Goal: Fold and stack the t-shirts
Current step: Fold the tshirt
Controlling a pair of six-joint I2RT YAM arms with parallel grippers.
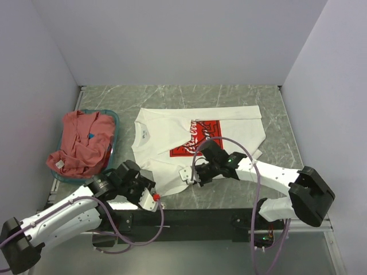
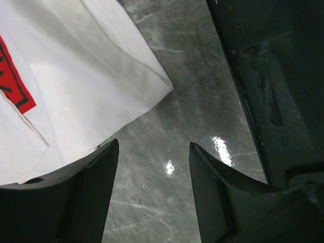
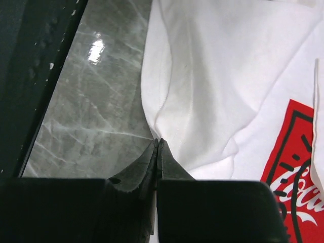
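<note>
The white t-shirt [image 1: 166, 143] lies flat in the middle of the table [image 1: 241, 100], with its red print up. The salmon-red t-shirt [image 1: 80, 143] is bunched up in the teal basket [image 1: 114, 123] on the left, so its turn comes later.

The job now looks like getting hold of the near edge of the white shirt to make a fold. To do it well, both grippers should pinch real cloth, not just slide on the table top. The right gripper [image 3: 158, 142] is clenched tight, with its tip right at the shirt's near edge. I cannot tell if any cloth is caught between the jaws, so a small lift would be a good check.

The left gripper [image 2: 153, 147] has its jaws apart and holds nothing. It sits over bare table, just beside the shirt's near left corner. It should move a bit onto the corner, go down, and close on it. Then both grippers should lift together, keep low, and carry the edge the same way. That way the fold comes out straight and the shirt does not twist.

The right arm reaches in from the near right, stretched low toward the left, with its fingers pointing down at the edge. The left arm comes from the near left, bent and low over the table, with its wrist aimed at the corner.
</note>
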